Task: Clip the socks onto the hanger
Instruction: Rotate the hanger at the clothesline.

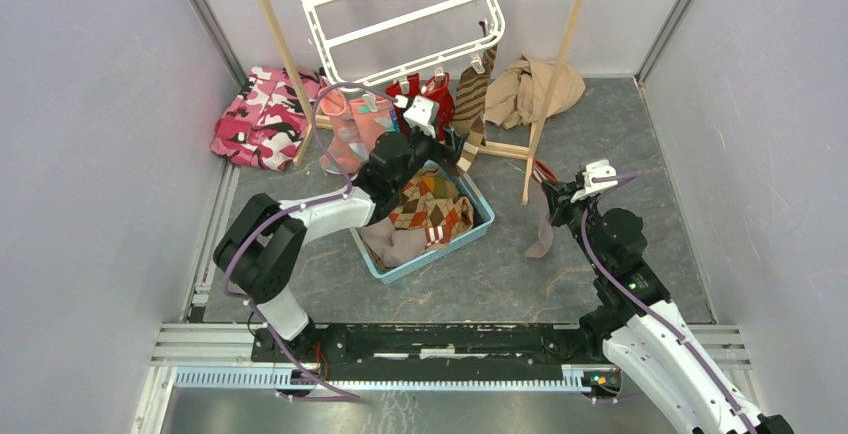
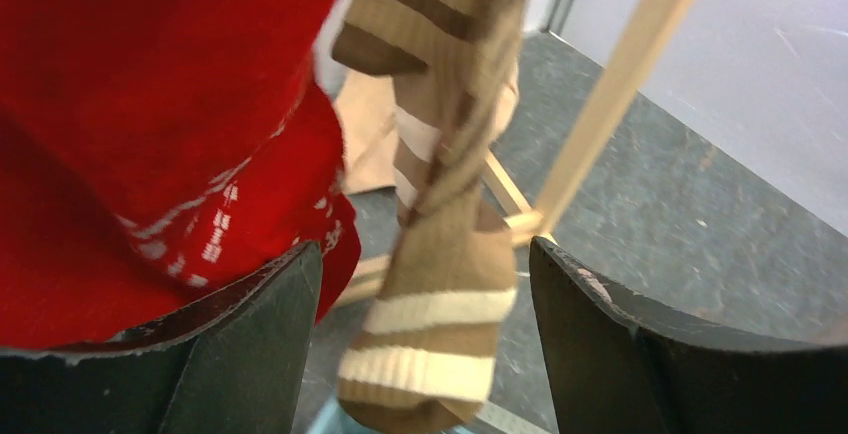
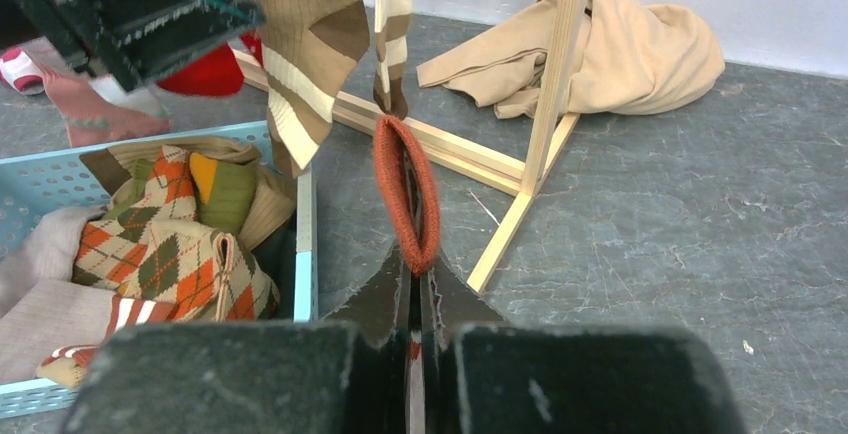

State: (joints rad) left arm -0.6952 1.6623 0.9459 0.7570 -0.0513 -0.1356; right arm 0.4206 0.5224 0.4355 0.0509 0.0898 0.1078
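Socks (image 1: 470,94) hang on the hanger (image 1: 400,20). The right gripper (image 3: 415,274) pinches an orange-cuffed sock (image 3: 405,194) tight; the left gripper (image 2: 425,254) is spread apart. Next: lift it, clip it.

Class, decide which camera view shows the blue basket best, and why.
Top external: nearly the whole basket shows, the left arm crossing one corner. Right wrist catches only one end with argyle socks; left wrist shows almost nothing.

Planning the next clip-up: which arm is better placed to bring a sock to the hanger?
Right. The right gripper is shut on an orange-cuffed sock. The left gripper is open and empty, up by the brown-striped sock that hangs from the hanger, likely better for clips.
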